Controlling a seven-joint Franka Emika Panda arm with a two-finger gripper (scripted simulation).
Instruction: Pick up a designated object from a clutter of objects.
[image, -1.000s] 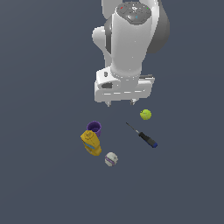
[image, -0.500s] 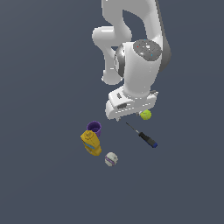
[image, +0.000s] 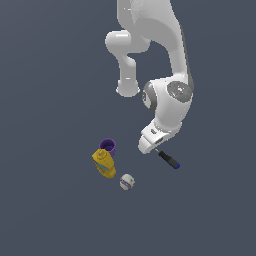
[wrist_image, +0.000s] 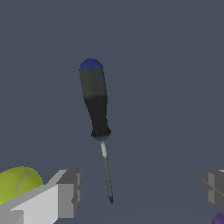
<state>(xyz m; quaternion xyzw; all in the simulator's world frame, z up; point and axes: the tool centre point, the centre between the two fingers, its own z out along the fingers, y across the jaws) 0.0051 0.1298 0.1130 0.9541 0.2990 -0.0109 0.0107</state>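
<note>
End effector (wrist_image: 140, 192) low over screwdriver (wrist_image: 97, 113), fingers (wrist_image: 65, 192) spread wide, shaft tip between them, untouched. Ball (wrist_image: 17, 183) beside one finger. Exterior view: cup (image: 107, 146), bottle (image: 104, 163), baseball (image: 127, 182) lower left of centre.

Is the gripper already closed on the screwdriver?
No: in the wrist view the gripper is open, its fingers spread wide apart, and the screwdriver lies untouched with only its shaft tip between them.

A plain, unmarked, dark grey-blue ground surface (wrist_image: 166, 65) extends flat below, between and beyond the fingers (wrist_image: 70, 192), uniform in colour across both views.
</note>
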